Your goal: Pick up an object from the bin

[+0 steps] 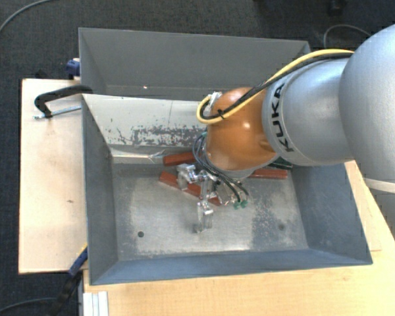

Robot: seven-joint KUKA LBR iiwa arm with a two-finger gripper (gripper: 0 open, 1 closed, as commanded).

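Overhead and a little from one side, a grey metal bin [99,196] with sloping walls stands open. A thick silver arm [329,117] reaches in over the bin's right edge and ends in a rounded orange cover [237,137], with a yellow cable [296,64] looping across it.

Below the cover, the slim metal end effector [201,224] points straight down at the bin floor. It is near the middle of the floor, slightly toward the far wall, and its tip is over bare grey metal. Whether the tip touches the floor cannot be told, nor whether the end effector is spread or pressed together.

Three flat red-brown pieces lie at the foot of the far wall. The nearest stick [173,178] lies just beside the end effector, toward the far left corner. Its long axis runs mostly left to right. Its left end points toward the bin's left edge, and its right end dips slightly toward the near edge, where it is hidden behind the robot's wrist parts.

The second stick [181,157] lies just beyond it, against the far wall and roughly parallel to that wall. The third stick [271,173] lies toward the right edge, also lengthwise left to right, partly covered by the orange cover.
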